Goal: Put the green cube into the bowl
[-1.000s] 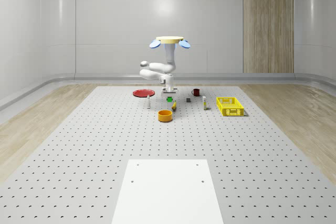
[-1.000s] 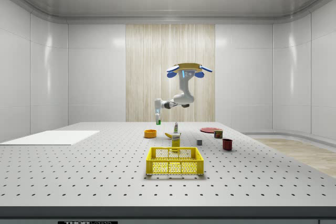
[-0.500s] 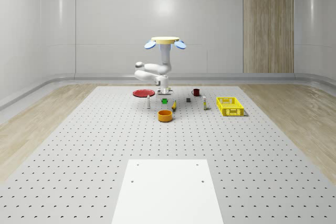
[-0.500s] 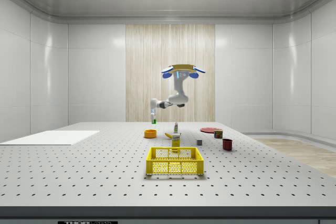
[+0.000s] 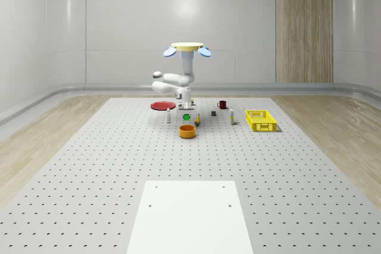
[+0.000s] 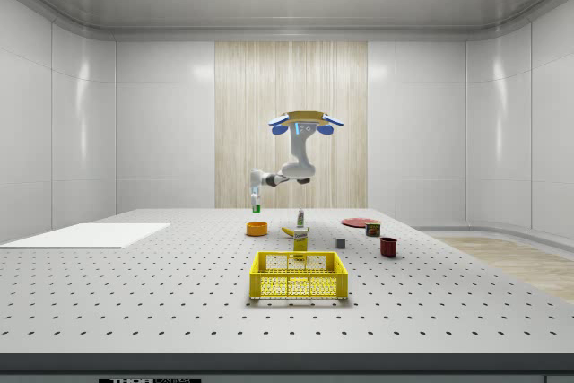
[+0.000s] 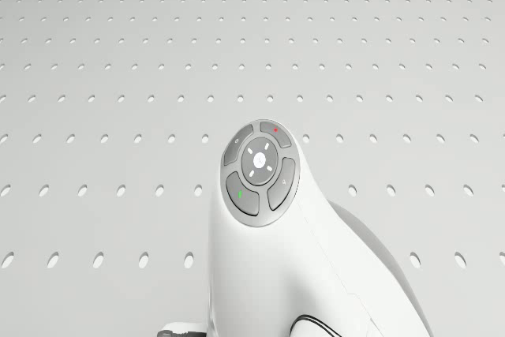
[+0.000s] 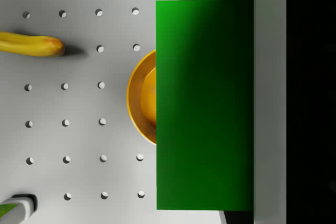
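Your drone (image 5: 186, 47) hovers above the far part of the perforated table (image 5: 89, 171), with the arm (image 6: 289, 170) folded down and out toward the side view's left. In the whole-scene view the gripper (image 5: 186, 109) hangs just behind the bowl (image 5: 187, 131), and it is clenched on the cube (image 5: 186, 116), which you see held in the air, clear of the table. In the side view the cube (image 6: 256, 208) sits above the bowl (image 6: 256, 229) with a gap between them. Through the wrist view the cube (image 8: 205, 103) covers much of the bowl (image 8: 140, 98); you see the orange rim curving out from one edge of the green face, and a grey finger (image 8: 270, 98) pressed flat against the opposite edge.

Near the bowl lie a banana (image 5: 197, 119) and a small bottle (image 5: 168, 115). Further off you have a red plate (image 5: 161, 106), a dark red mug (image 5: 222, 104), a small grey block (image 5: 214, 113), a second bottle (image 5: 232, 116) and a yellow basket (image 5: 261, 120). A white panel (image 5: 189, 217) lies at the near end of the table.
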Controlling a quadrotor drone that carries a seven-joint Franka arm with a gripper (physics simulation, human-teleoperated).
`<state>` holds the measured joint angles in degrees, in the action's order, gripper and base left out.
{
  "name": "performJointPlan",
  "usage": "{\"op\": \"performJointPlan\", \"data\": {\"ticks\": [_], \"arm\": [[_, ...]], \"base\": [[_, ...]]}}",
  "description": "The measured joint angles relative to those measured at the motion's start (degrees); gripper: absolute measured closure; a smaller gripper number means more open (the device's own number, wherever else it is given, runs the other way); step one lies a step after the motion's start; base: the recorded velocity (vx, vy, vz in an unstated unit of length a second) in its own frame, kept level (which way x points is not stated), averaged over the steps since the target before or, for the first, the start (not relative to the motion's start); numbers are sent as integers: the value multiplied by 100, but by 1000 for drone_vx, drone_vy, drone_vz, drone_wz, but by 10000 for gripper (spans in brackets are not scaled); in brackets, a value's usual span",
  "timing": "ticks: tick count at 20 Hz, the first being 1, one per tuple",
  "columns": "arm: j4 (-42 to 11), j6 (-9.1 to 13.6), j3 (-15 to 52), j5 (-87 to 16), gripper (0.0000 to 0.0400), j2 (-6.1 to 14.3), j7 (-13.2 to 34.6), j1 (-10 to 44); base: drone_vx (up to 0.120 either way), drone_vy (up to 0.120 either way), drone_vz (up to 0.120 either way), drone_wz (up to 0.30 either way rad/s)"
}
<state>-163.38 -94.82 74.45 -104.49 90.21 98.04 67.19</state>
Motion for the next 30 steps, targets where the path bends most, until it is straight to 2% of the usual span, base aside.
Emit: {"op": "performJointPlan", "data": {"ticks": [5, 24, 27, 30], "arm": [[9, -21, -35, -29, 149, 8, 34, 9], [588, -644, -1472, -1336, 149, -36, 303, 436], [642, -662, -1569, -1446, 70, -69, 157, 467], [638, -626, -1572, -1472, 33, -98, 35, 451]], "base": [[0, 0, -104, 0], [0, 0, 0, 0], [0, 0, 0, 0], [0, 0, 0, 0]]}}
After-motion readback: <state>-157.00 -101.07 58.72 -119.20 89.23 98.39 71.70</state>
